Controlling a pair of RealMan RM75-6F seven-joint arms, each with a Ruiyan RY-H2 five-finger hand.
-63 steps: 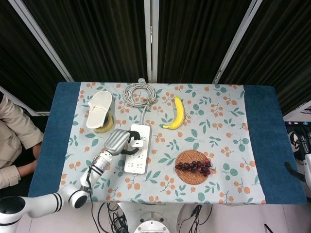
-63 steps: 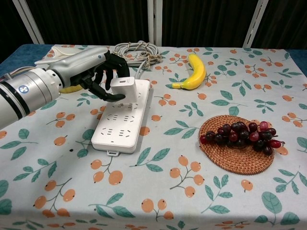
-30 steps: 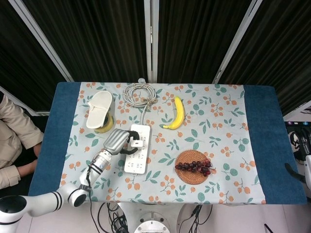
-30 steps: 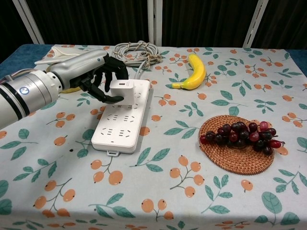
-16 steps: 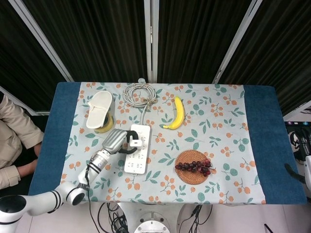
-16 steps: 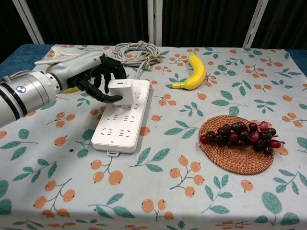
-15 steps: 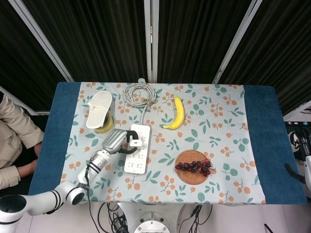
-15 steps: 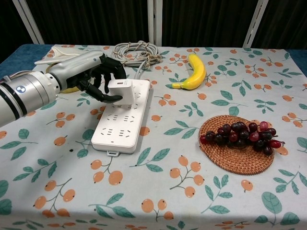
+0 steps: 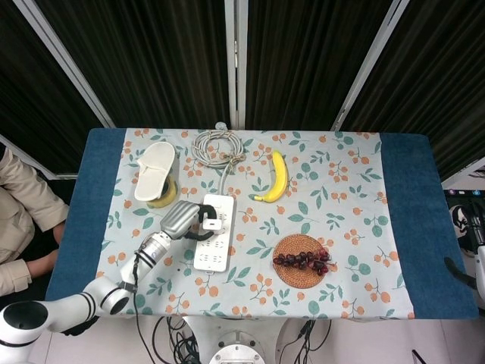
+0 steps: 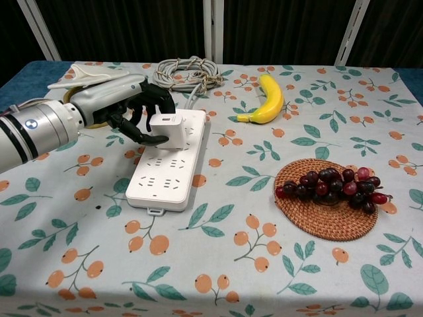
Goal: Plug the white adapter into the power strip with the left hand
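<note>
— What is your left hand (image 10: 129, 109) doing?

— I hold the white adapter (image 10: 164, 127) pinched between my dark fingers (image 10: 147, 139), one under its near side and the others curled over the far side. The adapter sits on the far end of the power strip (image 10: 170, 165); from the chest view I judge it seated or nearly so, though I cannot see the pins.

— Why grip it from the side like that?

— I think it lets me keep the block square to the sockets and press down without my palm covering them. My arm comes in low from the left, so the strip is open to the head camera (image 9: 213, 243).

— What lies behind the hand?

— A white slipper-shaped thing (image 9: 154, 171) over something yellow, at the left of the bench (image 9: 402, 220). Further right the strip's cable (image 10: 187, 71) is coiled at the far edge, out of my way.

— And to the right of the strip?

— A banana (image 10: 268, 99), then grapes (image 10: 335, 184) on a woven mat (image 10: 317, 221), both well apart from the strip. They are no part of this job.

— Your right hand?

— The head camera shows part of it at the right edge.

— What is left to do?

— I judge a firm push to be sure it is home, then letting go without tipping it. The risk is the light strip sliding on the cloth as I press
</note>
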